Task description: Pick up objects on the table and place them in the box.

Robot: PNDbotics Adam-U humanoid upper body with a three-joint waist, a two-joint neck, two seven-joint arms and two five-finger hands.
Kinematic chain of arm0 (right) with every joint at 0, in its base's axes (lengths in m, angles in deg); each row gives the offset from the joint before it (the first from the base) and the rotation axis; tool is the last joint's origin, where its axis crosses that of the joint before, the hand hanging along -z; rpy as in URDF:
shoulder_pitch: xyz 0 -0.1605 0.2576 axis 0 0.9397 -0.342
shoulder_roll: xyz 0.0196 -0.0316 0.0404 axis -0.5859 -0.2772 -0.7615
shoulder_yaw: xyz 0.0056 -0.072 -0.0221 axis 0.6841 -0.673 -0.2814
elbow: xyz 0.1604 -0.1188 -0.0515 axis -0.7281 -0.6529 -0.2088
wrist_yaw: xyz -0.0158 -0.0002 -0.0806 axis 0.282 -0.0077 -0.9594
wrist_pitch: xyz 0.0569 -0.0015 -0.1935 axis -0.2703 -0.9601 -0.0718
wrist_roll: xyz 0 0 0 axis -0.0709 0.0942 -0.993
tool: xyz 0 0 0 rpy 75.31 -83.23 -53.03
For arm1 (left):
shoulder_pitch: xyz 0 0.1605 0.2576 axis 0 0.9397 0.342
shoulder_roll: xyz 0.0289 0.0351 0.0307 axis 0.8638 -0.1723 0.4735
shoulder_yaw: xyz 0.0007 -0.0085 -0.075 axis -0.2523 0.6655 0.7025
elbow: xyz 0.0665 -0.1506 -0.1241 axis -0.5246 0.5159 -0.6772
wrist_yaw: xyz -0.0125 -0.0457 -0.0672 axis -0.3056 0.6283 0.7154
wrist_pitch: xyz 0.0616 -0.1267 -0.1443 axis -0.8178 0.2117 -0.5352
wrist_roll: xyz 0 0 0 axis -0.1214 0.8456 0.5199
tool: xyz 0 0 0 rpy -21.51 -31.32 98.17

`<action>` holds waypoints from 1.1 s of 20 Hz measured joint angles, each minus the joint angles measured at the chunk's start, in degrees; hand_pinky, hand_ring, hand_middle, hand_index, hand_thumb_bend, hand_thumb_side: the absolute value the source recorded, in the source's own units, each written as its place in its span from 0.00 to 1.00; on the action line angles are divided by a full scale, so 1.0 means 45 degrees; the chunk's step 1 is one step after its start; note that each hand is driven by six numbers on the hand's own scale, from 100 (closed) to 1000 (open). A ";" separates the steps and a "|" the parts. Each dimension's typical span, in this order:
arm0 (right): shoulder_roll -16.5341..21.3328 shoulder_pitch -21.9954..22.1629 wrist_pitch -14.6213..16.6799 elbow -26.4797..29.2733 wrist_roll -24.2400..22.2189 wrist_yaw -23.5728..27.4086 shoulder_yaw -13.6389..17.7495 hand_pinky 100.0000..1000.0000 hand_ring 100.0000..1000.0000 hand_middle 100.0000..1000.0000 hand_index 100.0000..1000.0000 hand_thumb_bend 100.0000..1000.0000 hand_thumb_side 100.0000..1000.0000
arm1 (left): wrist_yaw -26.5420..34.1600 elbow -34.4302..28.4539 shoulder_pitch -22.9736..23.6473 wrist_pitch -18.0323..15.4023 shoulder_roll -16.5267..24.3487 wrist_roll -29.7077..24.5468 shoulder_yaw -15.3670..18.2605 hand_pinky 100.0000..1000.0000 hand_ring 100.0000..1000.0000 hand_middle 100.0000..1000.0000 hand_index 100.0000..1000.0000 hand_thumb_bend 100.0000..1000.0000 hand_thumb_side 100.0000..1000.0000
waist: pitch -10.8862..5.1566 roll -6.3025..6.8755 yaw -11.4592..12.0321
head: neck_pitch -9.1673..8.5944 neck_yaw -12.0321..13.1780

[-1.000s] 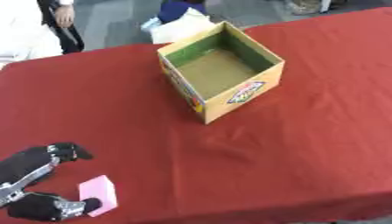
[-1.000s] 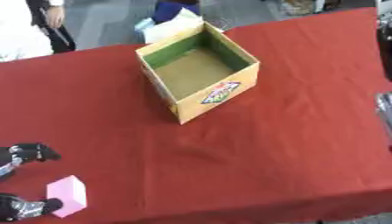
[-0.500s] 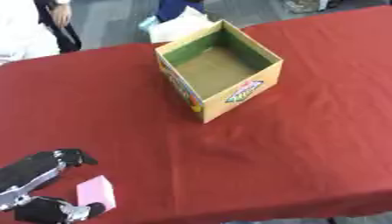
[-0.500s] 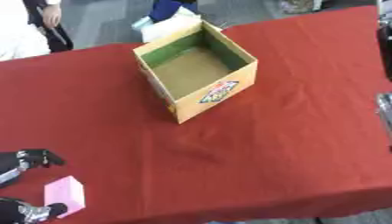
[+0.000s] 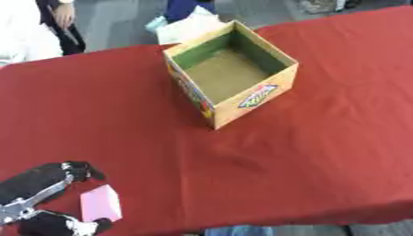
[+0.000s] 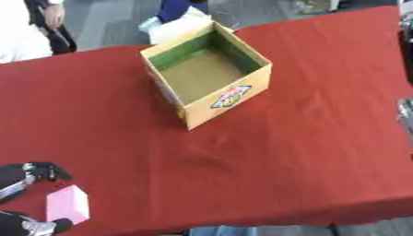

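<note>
A small pink block (image 5: 101,203) lies flat on the red tablecloth near the front left corner. My left hand (image 5: 36,184) comes in from the lower left and straddles the block. Its fingers (image 5: 79,169) stand a little beyond the block's far end. Its thumb (image 5: 68,226) lies at the near end, by the block's corner. The hand is open and the block rests on the cloth. The yellow cardboard box (image 5: 256,94), green inside, stands open and empty at the table's far middle. A grey sliver at the right edge may be my right hand (image 6: 406,113).
The red cloth (image 5: 306,156) covers the whole table, whose front edge runs along the bottom of the view. A white bag (image 5: 187,28) sits just behind the box. People stand beyond the far left edge.
My left hand's fingers have crept slightly down and right, closer to the pink block's far end. The block and the box have not moved.
</note>
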 measured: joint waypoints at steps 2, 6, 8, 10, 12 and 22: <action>-0.0042 0.0000 -0.0002 0.0000 -0.0002 0.0001 0.0000 0.87 0.82 0.78 0.84 0.13 1.00 | -0.0076 0.0000 0.0016 0.0112 -0.0038 -0.0060 -0.0009 0.66 0.66 0.55 0.84 0.45 0.66 | 0.0012 -0.0016 -0.0003 | 0.0000 0.0004; -0.0052 0.0000 -0.0005 0.0000 -0.0005 0.0003 0.0000 0.87 0.82 0.78 0.84 0.13 1.00 | -0.0107 0.0000 0.0085 0.0342 -0.0159 -0.0139 -0.0011 0.60 0.58 0.47 0.84 0.42 0.66 | 0.0042 -0.0030 -0.0013 | 0.0000 0.0044; -0.0053 0.0000 -0.0008 0.0000 -0.0009 0.0004 0.0000 0.87 0.82 0.78 0.84 0.13 1.00 | -0.0099 0.0000 0.0099 0.0415 -0.0226 -0.0186 -0.0017 0.57 0.55 0.45 0.84 0.41 0.65 | 0.0057 -0.0039 -0.0027 | 0.0000 0.0065; -0.0054 0.0000 -0.0011 0.0000 -0.0012 0.0004 0.0000 0.87 0.82 0.78 0.84 0.13 1.00 | -0.0093 0.0000 0.0100 0.0465 -0.0233 -0.0236 -0.0020 0.55 0.54 0.44 0.83 0.40 0.65 | 0.0076 -0.0060 -0.0038 | 0.0000 0.0096; -0.0055 0.0000 -0.0015 0.0000 -0.0015 0.0005 0.0000 0.87 0.82 0.78 0.84 0.13 1.00 | -0.0092 0.0000 0.0102 0.0506 -0.0308 -0.0285 -0.0033 0.54 0.53 0.44 0.83 0.39 0.64 | 0.0078 -0.0083 -0.0041 | 0.0000 0.0108; -0.0065 0.0008 -0.0010 0.0000 -0.0010 0.0007 0.0003 0.87 0.82 0.77 0.84 0.13 1.00 | -0.0125 0.0002 0.0132 0.0564 -0.0447 -0.0544 -0.0088 0.54 0.60 0.65 0.85 0.44 0.67 | 0.0112 -0.0100 -0.0072 | 0.0000 0.0127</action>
